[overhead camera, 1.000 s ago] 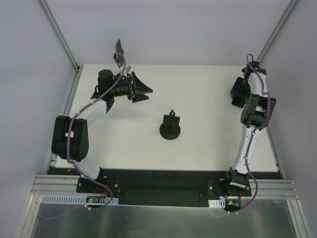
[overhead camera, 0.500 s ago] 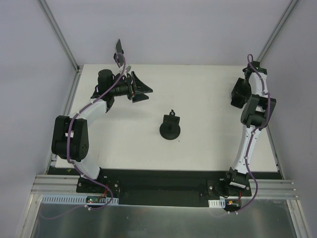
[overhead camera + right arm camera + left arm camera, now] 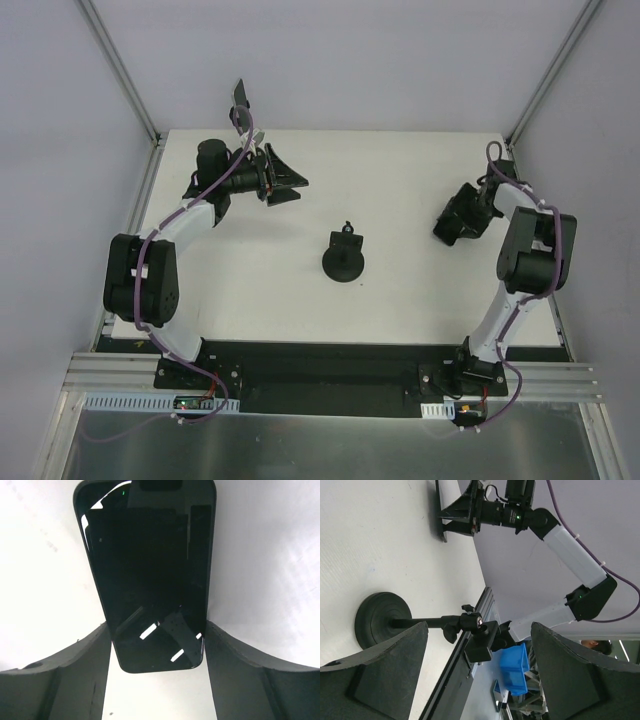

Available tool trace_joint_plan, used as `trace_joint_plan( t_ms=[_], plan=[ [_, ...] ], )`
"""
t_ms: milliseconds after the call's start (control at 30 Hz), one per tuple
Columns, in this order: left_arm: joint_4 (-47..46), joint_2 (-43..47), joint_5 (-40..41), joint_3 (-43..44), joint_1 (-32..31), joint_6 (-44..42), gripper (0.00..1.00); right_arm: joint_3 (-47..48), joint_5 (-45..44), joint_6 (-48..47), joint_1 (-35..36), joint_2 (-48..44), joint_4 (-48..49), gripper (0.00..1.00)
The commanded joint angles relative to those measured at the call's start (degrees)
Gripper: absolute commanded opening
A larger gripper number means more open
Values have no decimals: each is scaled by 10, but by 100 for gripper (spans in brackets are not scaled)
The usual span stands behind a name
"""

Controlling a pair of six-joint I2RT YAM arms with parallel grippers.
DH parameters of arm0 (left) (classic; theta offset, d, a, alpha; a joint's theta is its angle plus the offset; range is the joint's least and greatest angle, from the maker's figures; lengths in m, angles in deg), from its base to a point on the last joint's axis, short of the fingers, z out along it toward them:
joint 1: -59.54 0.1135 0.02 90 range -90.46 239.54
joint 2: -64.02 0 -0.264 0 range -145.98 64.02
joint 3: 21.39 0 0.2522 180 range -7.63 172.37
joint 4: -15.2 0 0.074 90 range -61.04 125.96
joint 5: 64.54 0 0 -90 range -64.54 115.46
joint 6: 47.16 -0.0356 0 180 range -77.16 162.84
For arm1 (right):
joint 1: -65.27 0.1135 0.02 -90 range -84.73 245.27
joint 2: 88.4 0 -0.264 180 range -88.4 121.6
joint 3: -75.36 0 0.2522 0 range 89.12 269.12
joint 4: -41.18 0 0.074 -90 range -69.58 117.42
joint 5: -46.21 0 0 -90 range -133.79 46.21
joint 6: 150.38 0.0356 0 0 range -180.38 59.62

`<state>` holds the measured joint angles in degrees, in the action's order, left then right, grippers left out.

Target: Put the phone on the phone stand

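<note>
The black phone stand point(image 3: 343, 258), a round base with a short post and clamp, stands mid-table; it also shows in the left wrist view point(image 3: 382, 621). My right gripper point(image 3: 450, 226) is right of the stand, shut on the black phone point(image 3: 150, 570), with a finger against each long side at its near end point(image 3: 157, 635). In the top view the phone merges with the gripper. I cannot tell whether the phone touches the table. My left gripper point(image 3: 293, 182) is open and empty at the far left, pointing at the stand point(image 3: 479, 630).
White table point(image 3: 400, 160) with grey walls on three sides and aluminium posts at the back corners. A small black part point(image 3: 240, 96) sticks up from my left wrist. A blue bin point(image 3: 517, 667) sits beyond the table's near edge.
My right gripper has swung from the far right edge inward and nearer, toward the stand, carrying the phone. The left arm and the stand have not moved.
</note>
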<state>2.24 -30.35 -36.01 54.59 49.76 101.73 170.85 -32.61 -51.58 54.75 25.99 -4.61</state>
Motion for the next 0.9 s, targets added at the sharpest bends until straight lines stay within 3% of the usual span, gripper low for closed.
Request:
trace_joint_plan(
  t_ms=[0,133,333,533,700,867],
  plan=[
    [-19,36,-13,21,-9,-20,82,-151,131,136,1,-105,185,1],
    [-19,41,-12,21,-16,-26,81,-264,209,265,-2,-161,400,1],
    [-14,73,-1,23,-37,-66,80,-357,270,419,-1,-229,582,1],
    [15,117,19,28,-62,-137,80,-411,282,495,0,-308,644,1],
    [76,154,65,36,-103,-245,78,-459,264,567,16,-391,696,1],
    [168,195,139,42,-153,-368,72,-469,220,615,83,-477,704,1]
  ],
)
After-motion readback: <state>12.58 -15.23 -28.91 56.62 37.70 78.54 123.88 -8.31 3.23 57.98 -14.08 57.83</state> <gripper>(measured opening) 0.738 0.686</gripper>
